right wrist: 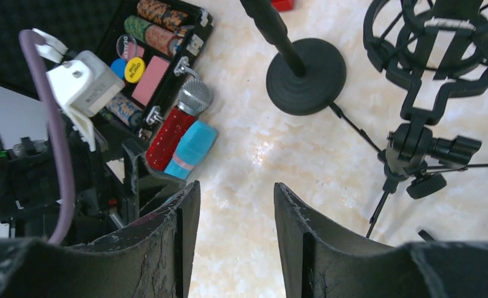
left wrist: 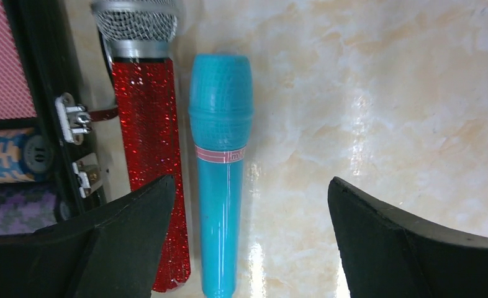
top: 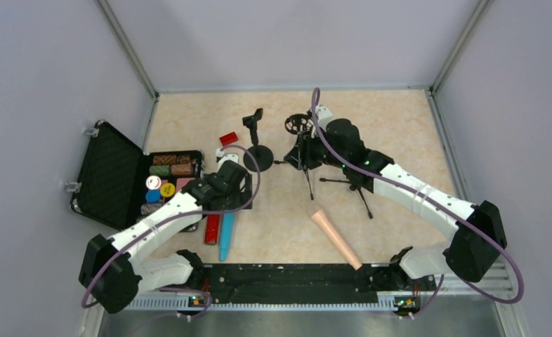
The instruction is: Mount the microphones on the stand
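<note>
- Robot lab test cell: plain pale-grey panel walls (top: 34, 84), silver metal corner posts (top: 129, 49).
- White-and-black robot arms (top: 414, 193) mounted on a black base plate (top: 294, 284) at a beige marbled tabletop (top: 399, 126).

The beige marbled table (top: 399, 126) carried an open black case (top: 112, 175) at its left. Just beside it lay a red microphone (top: 212, 228) and a blue microphone (top: 227, 240), side by side. A pink microphone (top: 336, 237) lay well apart, while farther back sat a red block (top: 228, 138), a round-base stand (top: 259, 156) and a tripod stand (right wrist: 409, 143).
</note>
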